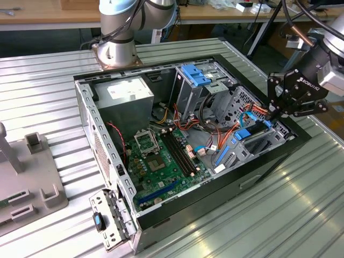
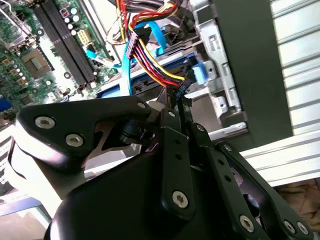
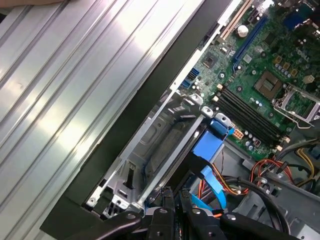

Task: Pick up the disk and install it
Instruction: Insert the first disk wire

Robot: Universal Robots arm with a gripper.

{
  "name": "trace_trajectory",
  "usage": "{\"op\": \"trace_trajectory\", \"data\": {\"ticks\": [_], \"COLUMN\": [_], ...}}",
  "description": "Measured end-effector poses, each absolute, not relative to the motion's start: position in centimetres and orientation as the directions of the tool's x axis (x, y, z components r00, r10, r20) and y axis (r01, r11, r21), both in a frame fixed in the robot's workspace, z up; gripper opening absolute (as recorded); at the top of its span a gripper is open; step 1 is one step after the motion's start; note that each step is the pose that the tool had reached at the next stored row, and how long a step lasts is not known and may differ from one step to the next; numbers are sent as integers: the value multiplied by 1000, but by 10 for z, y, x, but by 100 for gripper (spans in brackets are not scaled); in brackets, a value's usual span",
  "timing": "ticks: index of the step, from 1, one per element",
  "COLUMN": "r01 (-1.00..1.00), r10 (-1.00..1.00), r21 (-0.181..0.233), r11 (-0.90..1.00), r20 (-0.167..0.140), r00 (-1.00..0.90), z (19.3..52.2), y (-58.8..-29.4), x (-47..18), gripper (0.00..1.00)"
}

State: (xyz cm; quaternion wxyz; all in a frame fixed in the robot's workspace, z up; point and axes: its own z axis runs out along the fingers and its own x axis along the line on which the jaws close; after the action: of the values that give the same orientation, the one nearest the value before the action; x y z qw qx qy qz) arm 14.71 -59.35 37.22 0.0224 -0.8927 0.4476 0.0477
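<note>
Inside the open computer case (image 1: 102, 134), at the corner on the exterior view's right, sits the drive cage (image 3: 165, 145). A dark slab edged by a blue rail (image 2: 150, 82) lies in it, and I take this slab for the disk. Its blue end tab (image 1: 242, 134) (image 3: 206, 146) sticks out of the cage. My gripper (image 1: 273, 114) (image 2: 179, 102) (image 3: 175, 197) hangs over that cage. Its fingertips are pinched on the black connector (image 2: 181, 86) of a red, yellow and black wire bundle, just above the slab's end.
The motherboard (image 1: 161, 156) covers the case floor, with the power supply (image 1: 123, 97) at the back and a blue-latched bay (image 1: 196, 75) beside it. Loose cables (image 1: 209, 134) cross the middle. The arm's base (image 1: 115, 51), a grey fixture (image 1: 32, 172) and a bracket (image 1: 107, 217) stand on the ribbed metal table (image 1: 301, 204).
</note>
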Motion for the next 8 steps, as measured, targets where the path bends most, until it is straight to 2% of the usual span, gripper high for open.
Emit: {"op": "trace_trajectory", "data": {"ticks": [8], "r01": [-801], "r10": [-797], "r21": [1], "r11": [-598], "r20": [-104], "r00": [595], "z": [372], "y": [-594], "x": [123], "gripper": [16]}}
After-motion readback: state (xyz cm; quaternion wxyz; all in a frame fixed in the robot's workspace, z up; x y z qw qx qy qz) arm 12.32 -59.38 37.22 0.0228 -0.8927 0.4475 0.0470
